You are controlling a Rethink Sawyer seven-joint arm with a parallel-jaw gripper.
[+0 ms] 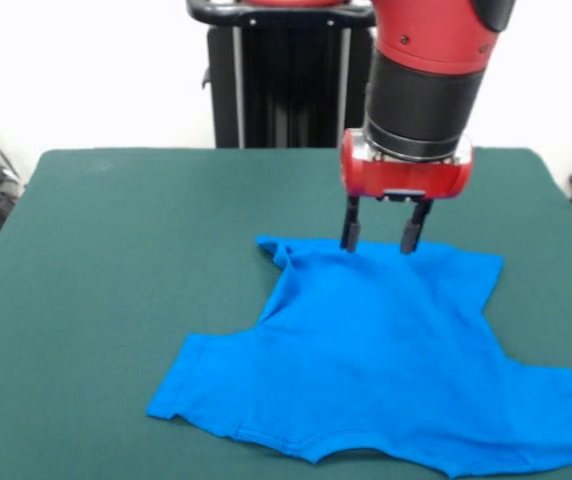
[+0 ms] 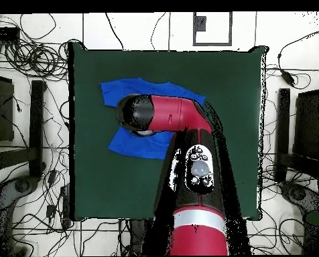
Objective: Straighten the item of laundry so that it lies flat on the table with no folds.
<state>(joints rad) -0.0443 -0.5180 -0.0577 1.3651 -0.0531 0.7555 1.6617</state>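
Note:
The bright blue T-shirt (image 1: 386, 360) lies spread on the dark green table (image 1: 116, 260), toward the front right in the front view, with a small fold at its far left corner and a few soft wrinkles. My gripper (image 1: 377, 236) hangs open just above the shirt's far hem, fingertips close to the cloth, holding nothing. In the overhead view the shirt (image 2: 132, 90) shows at the table's upper left, partly hidden under my arm; the gripper itself is hidden there.
The robot pedestal (image 1: 276, 80) stands behind the table's far edge. Cables and stands lie on the floor around the table (image 2: 242, 134) in the overhead view.

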